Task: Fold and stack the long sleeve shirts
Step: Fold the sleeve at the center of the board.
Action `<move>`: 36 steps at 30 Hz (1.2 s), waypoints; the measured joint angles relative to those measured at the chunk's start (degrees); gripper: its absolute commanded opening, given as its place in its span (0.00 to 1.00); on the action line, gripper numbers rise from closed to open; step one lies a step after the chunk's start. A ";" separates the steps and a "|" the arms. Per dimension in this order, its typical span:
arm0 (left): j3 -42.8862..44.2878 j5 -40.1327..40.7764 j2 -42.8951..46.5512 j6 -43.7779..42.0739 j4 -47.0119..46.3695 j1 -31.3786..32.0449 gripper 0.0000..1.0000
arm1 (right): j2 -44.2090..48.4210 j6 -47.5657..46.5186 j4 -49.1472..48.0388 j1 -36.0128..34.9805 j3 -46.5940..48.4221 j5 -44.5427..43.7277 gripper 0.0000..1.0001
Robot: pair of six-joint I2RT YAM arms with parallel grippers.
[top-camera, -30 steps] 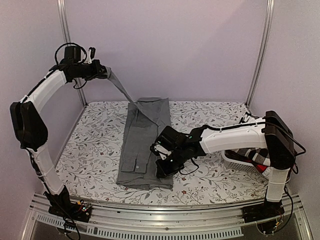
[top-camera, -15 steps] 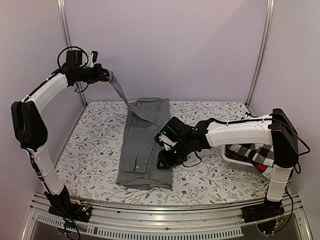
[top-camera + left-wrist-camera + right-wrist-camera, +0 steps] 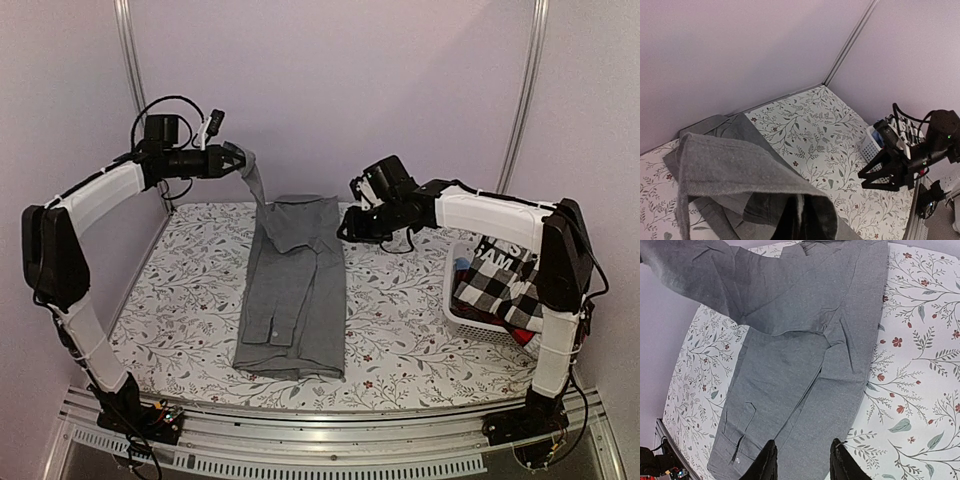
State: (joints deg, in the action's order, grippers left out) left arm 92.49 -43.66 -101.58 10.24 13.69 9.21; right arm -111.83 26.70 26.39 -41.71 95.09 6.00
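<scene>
A plain mid-grey shirt (image 3: 295,290) lies in a long narrow fold down the middle of the flowered table (image 3: 180,290). It also fills the right wrist view (image 3: 805,365). My left gripper (image 3: 236,160) is shut on one grey sleeve (image 3: 254,185) and holds it up above the shirt's far end. In the left wrist view the grey cloth (image 3: 735,170) drapes over the jaws and partly hides them. My right gripper (image 3: 347,228) is open and empty, raised beside the shirt's far right corner. A black-and-white checked shirt (image 3: 510,285) lies in the basket, with a bit of red under it.
A white basket (image 3: 462,308) stands at the table's right edge and shows in the left wrist view (image 3: 871,145). Metal frame posts (image 3: 130,60) rise at the back corners before the lilac walls. My right arm (image 3: 910,155) shows in the left wrist view.
My right gripper has lifted off the shirt's near right side and swung to the far right corner. My left gripper has carried the sleeve to the right, towards the shirt.
</scene>
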 measured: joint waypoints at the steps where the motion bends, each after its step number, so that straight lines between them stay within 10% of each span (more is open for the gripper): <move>1: 0.00 -0.87 0.00 -0.90 0.59 1.05 0.00 | -0.79 -0.11 -0.15 0.63 0.31 0.07 0.35; 13: -0.09 -4.70 -8.20 -10.40 13.68 17.14 0.00 | -4.17 -0.76 -1.77 4.96 -2.56 0.35 0.35; 31: -0.72 4.02 -14.40 -14.91 28.70 22.88 0.01 | -4.17 -0.81 -4.00 5.03 -6.71 1.64 0.35; 36: -2.01 7.45 -14.99 -15.30 31.12 25.86 0.36 | -4.17 -0.85 -4.70 5.03 -7.30 2.99 0.35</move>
State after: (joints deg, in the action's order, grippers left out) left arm 90.48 -36.21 -116.57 -5.06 44.82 35.07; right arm -116.01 25.85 21.69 -36.69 87.79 8.99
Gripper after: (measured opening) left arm 0.151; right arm 0.352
